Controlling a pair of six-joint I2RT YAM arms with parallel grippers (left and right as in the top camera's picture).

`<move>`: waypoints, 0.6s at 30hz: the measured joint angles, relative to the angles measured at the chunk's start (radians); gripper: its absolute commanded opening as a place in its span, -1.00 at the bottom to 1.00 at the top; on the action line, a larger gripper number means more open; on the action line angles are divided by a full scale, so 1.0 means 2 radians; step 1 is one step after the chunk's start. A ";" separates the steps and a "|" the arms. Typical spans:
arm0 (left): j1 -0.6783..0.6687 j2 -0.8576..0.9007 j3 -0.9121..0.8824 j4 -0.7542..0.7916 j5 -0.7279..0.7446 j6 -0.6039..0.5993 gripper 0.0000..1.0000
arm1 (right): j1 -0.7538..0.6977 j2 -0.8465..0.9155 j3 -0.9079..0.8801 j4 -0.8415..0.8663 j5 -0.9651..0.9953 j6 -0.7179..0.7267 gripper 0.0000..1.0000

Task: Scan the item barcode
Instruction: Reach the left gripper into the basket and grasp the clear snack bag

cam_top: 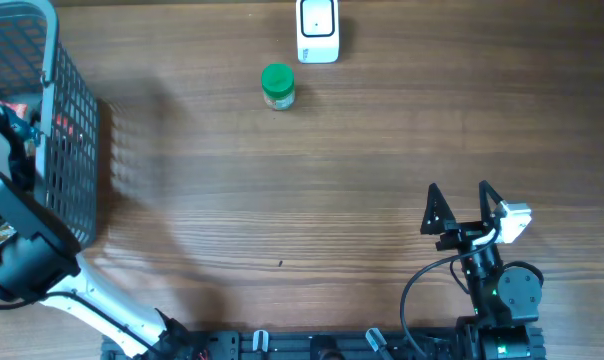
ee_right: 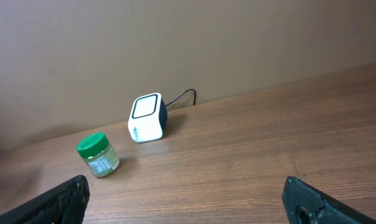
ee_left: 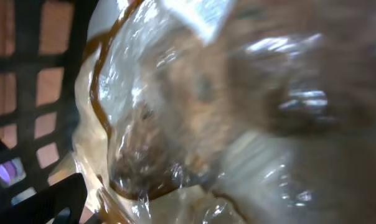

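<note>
Crinkled clear-wrapped packet (ee_left: pixel 194 112) fills the left tool's (cam_top: pixel 14 135) view inside the left-side basket (cam_top: pixel 77 150), apparently ungripped, both tools wide open, the right tool (cam_top: pixel 459 195) empty near-right, so lifting and presenting it to the far scanner (cam_top: pixel 317 30) seemingly remain.

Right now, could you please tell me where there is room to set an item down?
The table is bare between the basket and the right gripper, in front of the green-lidded jar. It is crowded inside the basket but open beside the scanner.

Wood-grain table (cam_top: pixel 282 200); plain beige wall (ee_right: pixel 175 43) behind far edge; even light.
</note>
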 measured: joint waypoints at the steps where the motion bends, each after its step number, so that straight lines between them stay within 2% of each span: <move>1: 0.006 0.000 -0.001 -0.001 -0.002 -0.005 1.00 | 0.000 0.000 0.000 0.000 0.000 0.000 1.00; 4: 0.015 0.000 -0.001 -0.001 -0.001 -0.011 0.93 | 0.000 0.000 0.000 0.000 0.000 0.000 1.00; 6: 0.019 0.000 -0.001 0.000 -0.001 -0.015 0.62 | 0.000 0.000 0.000 0.000 0.000 0.000 1.00; 9: 0.025 0.000 -0.006 0.002 -0.002 -0.020 0.03 | 0.000 0.000 0.000 0.000 0.000 0.000 1.00; 13: 0.032 0.004 -0.009 0.003 -0.008 -0.023 -0.22 | 0.000 0.000 0.000 0.000 0.000 0.000 1.00; 18: 0.032 0.003 -0.009 0.002 -0.016 -0.026 -0.64 | 0.000 0.000 0.000 0.000 0.000 0.000 1.00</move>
